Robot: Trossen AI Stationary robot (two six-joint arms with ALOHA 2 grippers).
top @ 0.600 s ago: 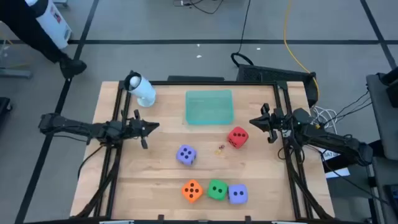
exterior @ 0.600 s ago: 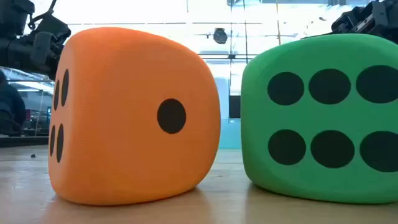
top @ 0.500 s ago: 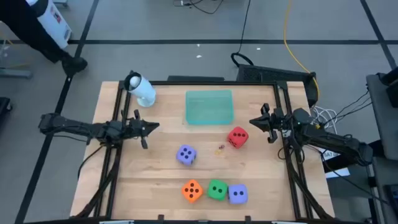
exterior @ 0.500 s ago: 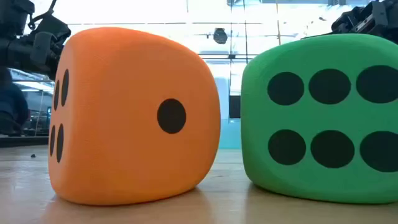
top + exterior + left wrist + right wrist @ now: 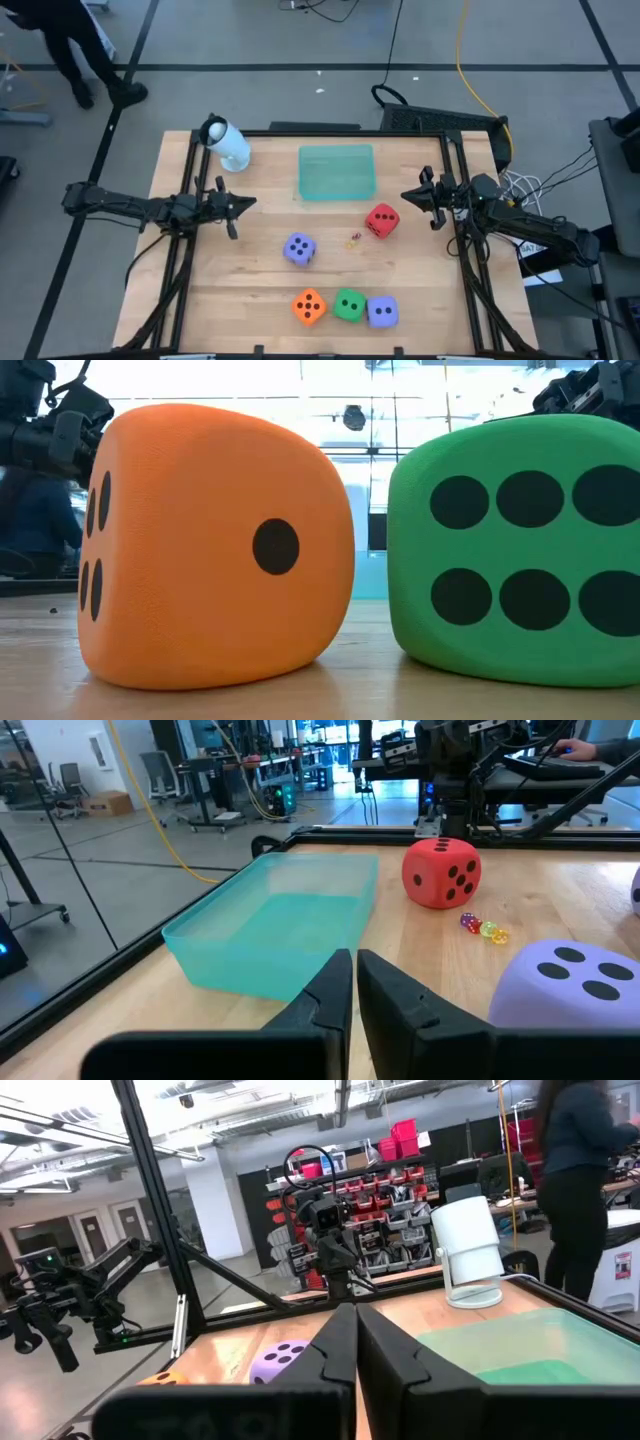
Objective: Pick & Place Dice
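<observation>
The left gripper (image 5: 243, 204) hung at about nine o'clock on the table (image 5: 250, 300), its fingers (image 5: 330, 990) pressed together around nothing and pointed toward the middle. No die sat in the tray (image 5: 337, 172), which lay at twelve o'clock, so the task looked not yet begun.

Just left of centre stood a purple die (image 5: 299, 249), the nearest one to the left gripper. Along six o'clock ran a row: the orange die (image 5: 309, 306), the green die (image 5: 348, 305) and a second purple die (image 5: 382, 312), the last two close enough that I cannot tell whether they touched. In the low view the orange die bulged at its faces and had rounded edges, which suggested foam: probably light, soft and yielding, not fragile, with a matte skin unlikely to slip.

Right of centre, toward two o'clock, sat the red die (image 5: 381, 221), just below the tray's right corner, with some tiny coloured bits (image 5: 354, 238) beside it. The right gripper (image 5: 412, 197) hovered at three o'clock near the red die, its fingers (image 5: 340, 1345) likewise together and empty.

A grip across two opposite flat faces, centred and square-on, would seem best; a corner or edge pinch might squash the foam and let it roll out. The row dice offered their free front and back faces.
</observation>
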